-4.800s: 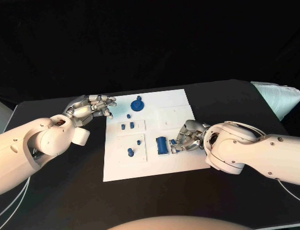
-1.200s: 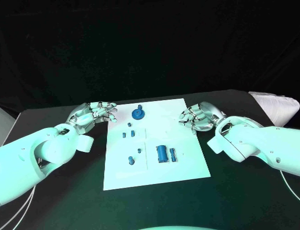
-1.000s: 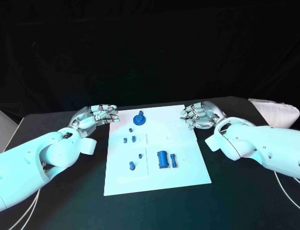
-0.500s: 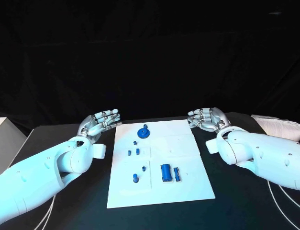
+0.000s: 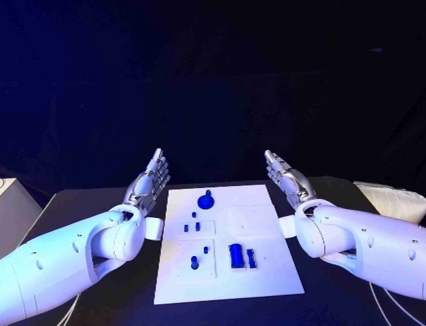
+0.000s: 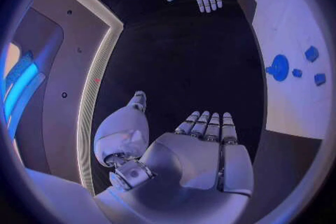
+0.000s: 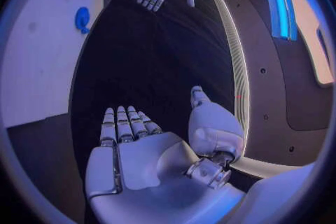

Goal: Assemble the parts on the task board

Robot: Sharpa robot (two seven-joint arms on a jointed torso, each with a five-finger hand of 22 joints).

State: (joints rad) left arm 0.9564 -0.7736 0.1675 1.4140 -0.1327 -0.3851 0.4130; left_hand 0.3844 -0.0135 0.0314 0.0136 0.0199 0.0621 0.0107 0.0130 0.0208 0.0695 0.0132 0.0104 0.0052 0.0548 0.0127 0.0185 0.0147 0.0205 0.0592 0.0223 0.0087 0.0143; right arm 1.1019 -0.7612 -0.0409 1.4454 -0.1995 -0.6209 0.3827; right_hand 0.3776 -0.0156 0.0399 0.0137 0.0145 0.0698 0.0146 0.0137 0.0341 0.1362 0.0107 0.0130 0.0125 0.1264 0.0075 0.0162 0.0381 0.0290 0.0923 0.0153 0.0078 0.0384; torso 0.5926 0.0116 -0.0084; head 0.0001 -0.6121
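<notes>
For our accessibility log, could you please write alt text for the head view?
Both hands, left hand and right hand, are raised open with flat fingers on either side of the white task board, holding nothing. Small blue parts lie on the board, on a black table.

The task board (image 5: 261, 272) is flanked by bare black table (image 5: 85, 204); both hands are raised clear above it; only small blue parts (image 5: 237, 255) are set on it.

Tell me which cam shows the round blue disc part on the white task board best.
Head view: the round blue disc part sits unobstructed at the far end of the white task board, seen from above. Both wrist views catch it too, but small, near the circle's edge, bent by the fisheye.
</notes>
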